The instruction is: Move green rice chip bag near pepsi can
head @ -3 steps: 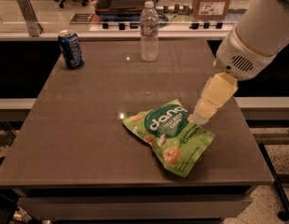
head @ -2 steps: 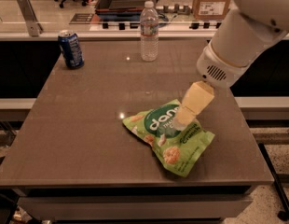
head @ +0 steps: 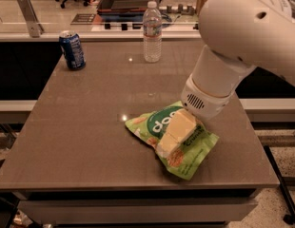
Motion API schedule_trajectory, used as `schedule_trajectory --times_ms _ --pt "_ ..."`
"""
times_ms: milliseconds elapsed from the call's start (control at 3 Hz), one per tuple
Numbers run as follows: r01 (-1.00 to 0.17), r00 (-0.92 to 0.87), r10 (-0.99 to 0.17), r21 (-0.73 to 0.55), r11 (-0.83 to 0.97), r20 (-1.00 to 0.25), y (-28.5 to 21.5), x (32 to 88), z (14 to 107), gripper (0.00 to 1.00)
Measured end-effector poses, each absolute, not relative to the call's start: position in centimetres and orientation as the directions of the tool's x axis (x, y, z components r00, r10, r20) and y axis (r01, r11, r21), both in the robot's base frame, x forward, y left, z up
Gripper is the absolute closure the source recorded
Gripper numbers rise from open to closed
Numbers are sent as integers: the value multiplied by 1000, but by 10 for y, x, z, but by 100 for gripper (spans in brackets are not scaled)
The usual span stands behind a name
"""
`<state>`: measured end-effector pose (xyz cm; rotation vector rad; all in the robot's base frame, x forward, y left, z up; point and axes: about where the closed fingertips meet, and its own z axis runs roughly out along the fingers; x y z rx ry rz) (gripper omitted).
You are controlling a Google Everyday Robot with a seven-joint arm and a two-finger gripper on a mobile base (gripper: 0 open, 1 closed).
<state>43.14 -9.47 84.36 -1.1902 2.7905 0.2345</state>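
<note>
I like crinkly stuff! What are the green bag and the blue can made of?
The green rice chip bag looks like thin plastic film, wrinkled and slightly shiny. The pepsi can seems to be metal, judging by its silvery top. The pincer is down at the bag's middle.

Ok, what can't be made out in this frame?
Camera view only.
The green rice chip bag: middle and some lettering covered by the gripper lying over it.
Whether it touches the bag: unclear from this angle.
The pepsi can: label too small to read.
The robot arm: cut off by right edge.
</note>
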Motion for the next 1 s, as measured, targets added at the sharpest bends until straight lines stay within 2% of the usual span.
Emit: schedule_trajectory --times_ms 333,667,1000 --pt "-685 -727 -683 140 715 -71 -90 403 825 0" --pt "-683 -729 -681 139 717 -70 -89 403 824 18" --pt "-684 -728 -682 138 716 -72 -89 403 825 41"
